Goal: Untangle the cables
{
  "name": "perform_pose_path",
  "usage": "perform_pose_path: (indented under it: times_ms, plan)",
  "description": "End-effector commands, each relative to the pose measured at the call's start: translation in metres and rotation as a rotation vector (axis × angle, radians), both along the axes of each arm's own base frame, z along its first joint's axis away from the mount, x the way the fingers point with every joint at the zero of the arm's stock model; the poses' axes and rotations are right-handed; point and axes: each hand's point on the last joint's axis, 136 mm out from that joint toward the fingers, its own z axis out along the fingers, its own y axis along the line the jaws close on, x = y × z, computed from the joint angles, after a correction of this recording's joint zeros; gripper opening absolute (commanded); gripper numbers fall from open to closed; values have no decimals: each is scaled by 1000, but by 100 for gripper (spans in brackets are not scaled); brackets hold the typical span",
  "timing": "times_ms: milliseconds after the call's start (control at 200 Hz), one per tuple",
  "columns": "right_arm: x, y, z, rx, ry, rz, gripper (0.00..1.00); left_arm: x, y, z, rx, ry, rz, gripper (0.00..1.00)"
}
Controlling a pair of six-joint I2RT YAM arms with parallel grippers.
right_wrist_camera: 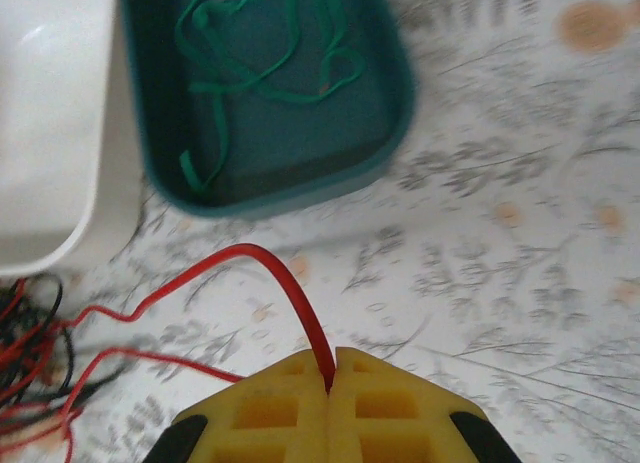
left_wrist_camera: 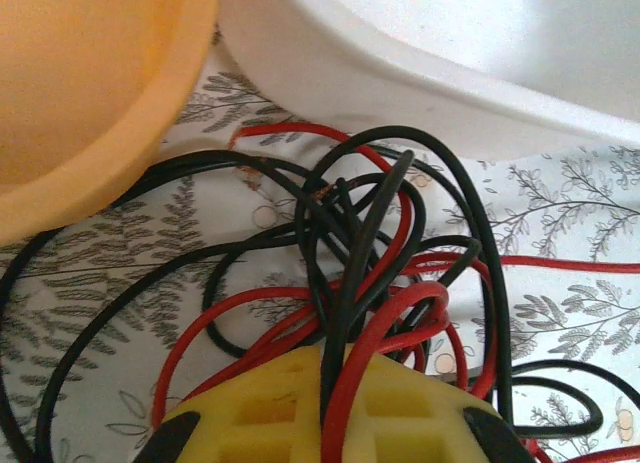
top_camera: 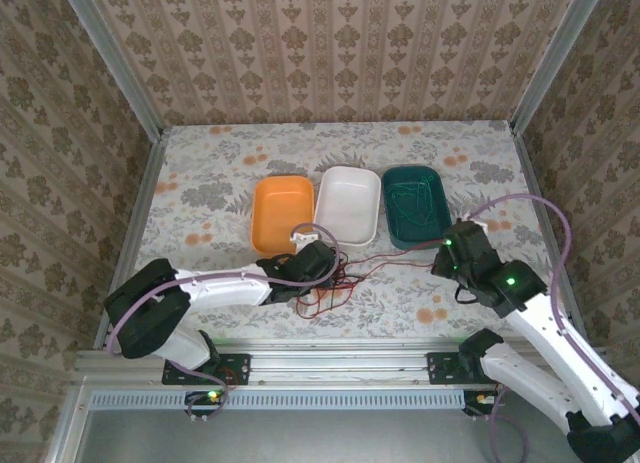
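A tangle of red cable (left_wrist_camera: 250,308) and black cable (left_wrist_camera: 150,178) lies on the floral table in front of the orange and white trays, also visible from above as a knot (top_camera: 330,281). My left gripper (left_wrist_camera: 340,383) (top_camera: 316,263) is shut on a black strand and a red strand of that tangle, both running between its yellow pads. My right gripper (right_wrist_camera: 330,378) (top_camera: 450,249) is shut on the red cable (right_wrist_camera: 285,273), which stretches from the tangle toward it (top_camera: 400,255). The green cable (right_wrist_camera: 260,63) lies coiled inside the teal tray (right_wrist_camera: 300,198).
Three trays stand in a row mid-table: orange tray (top_camera: 280,215), white tray (top_camera: 347,205), teal tray (top_camera: 390,223). The orange tray's wall (left_wrist_camera: 90,133) and the white tray's wall (left_wrist_camera: 420,93) are close behind the tangle. Patterned walls enclose the table.
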Motion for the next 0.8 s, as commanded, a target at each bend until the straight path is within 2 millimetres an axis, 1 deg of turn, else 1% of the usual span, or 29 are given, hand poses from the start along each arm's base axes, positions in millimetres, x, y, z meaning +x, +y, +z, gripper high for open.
perform_pose_path:
  times_ms: [0, 125, 185, 225, 305, 430, 520, 665, 700, 795]
  plan:
    - [-12, -45, 19, -75, -43, -184, 0, -4, 30, -14, 78, 32, 76, 0]
    - [-22, -66, 40, -40, -117, -287, 0, -5, 32, -13, 77, 31, 78, 0]
    - [-25, -71, 51, -13, -161, -320, 0, -5, 32, -13, 80, 32, 78, 0]
    - [-26, -71, 60, 15, -197, -323, 0, -5, 32, -13, 80, 32, 76, 0]
    - [-25, -63, 78, 80, -281, -292, 0, -5, 27, -11, 73, 25, 57, 0]
    - [-23, -52, 113, 156, -404, -229, 0, -4, 5, 0, 21, -21, -28, 0]
    - [-19, -38, 144, 209, -489, -138, 0, -5, -15, 12, -26, -68, -100, 0]
    - [-5, -1, 194, 328, -594, 47, 0, -8, -39, 29, -75, -127, -182, 0]
    - [0, 8, 202, 355, -603, 82, 0, -8, -44, 34, -90, -142, -197, 0]
    - [18, 28, 215, 427, -614, 157, 0, -8, -47, 42, -110, -180, -199, 0]
